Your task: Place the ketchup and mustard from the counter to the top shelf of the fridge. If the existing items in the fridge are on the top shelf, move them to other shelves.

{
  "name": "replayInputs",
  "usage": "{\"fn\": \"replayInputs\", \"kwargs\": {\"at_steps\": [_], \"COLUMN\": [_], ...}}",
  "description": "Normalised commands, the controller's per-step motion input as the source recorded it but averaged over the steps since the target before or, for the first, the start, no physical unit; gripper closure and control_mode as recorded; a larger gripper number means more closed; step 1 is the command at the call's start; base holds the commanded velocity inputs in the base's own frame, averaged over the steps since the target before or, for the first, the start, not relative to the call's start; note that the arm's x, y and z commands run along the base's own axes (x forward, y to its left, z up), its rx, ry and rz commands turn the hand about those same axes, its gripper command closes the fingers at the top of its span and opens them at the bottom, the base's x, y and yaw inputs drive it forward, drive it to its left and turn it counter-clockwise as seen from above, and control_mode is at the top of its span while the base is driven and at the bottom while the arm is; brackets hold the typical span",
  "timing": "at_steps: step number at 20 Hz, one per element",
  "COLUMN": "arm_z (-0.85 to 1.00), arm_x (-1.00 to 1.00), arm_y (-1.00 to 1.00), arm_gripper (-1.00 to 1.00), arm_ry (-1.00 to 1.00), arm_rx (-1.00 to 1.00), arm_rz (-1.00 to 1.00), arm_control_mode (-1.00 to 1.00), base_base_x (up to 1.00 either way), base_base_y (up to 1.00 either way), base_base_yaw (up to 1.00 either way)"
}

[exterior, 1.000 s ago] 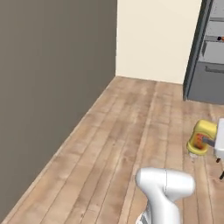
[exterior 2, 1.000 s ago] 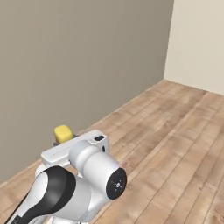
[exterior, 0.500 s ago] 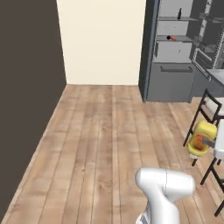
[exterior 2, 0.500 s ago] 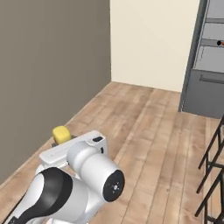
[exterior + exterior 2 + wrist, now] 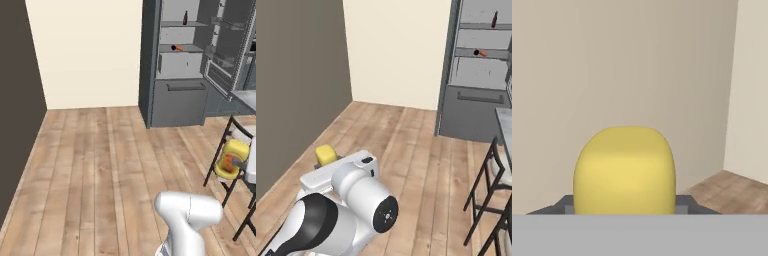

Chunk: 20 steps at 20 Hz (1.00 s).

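1. Clearly clamped: gripper (image 5: 624,212) closed on the mustard (image 5: 624,170), dark finger tips peeking out on either side of the yellow body in the hand view.
2. Mustard (image 5: 228,159) carried in the air, well short of the fridge (image 5: 172,65) and off to its right in the left base view; also visible as a yellow cap (image 5: 326,153) beyond the white arm in the right base view.
3. Handling, as a judgement: small, squat, light plastic squeeze bottle; walls likely to give under pressure, smooth skin probably a little slippery. Best held across the broad middle of the body, as now, not at the cap. Firm but not crushing; upright on release, base flat.
4. Fridge standing open, door (image 5: 231,45) swung out to its right, light grey interior exposed.
5. Inside the fridge: the ketchup (image 5: 185,18), a small dark bottle, upright on the top shelf (image 5: 175,24), toward that shelf's right part.
6. One shelf below: the existing items (image 5: 176,48), a small dark lump with an orange piece touching or just beside it; too small to separate further. Same pair seen from the right base view (image 5: 479,52), with the ketchup (image 5: 494,19) on the shelf above.
7. Below that shelf, a closed drawer (image 5: 181,65); contents hidden.
8. Judged progress: ketchup placed, top shelf free of old items, mustard delivery pending.
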Motion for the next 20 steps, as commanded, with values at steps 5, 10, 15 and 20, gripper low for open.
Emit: {"fn": "replayInputs", "kwargs": {"at_steps": [5,10,15,20], "arm_z": [0.0,0.0,0.0,0.0], "arm_x": [0.0,0.0,0.0,0.0], "arm_y": [0.0,0.0,0.0,0.0], "arm_gripper": [1.0,1.0,1.0,1.0], "arm_ry": [0.0,0.0,0.0,0.0], "arm_rx": [0.0,0.0,0.0,0.0], "arm_rz": [0.0,0.0,0.0,0.0], "arm_control_mode": [1.0,1.0,1.0,1.0], "base_base_x": [1.0,1.0,1.0,1.0], "base_base_y": [-0.2,-0.22,-0.26,-0.38], "base_base_yaw": [-0.17,-0.14,-0.13,-0.12]}}
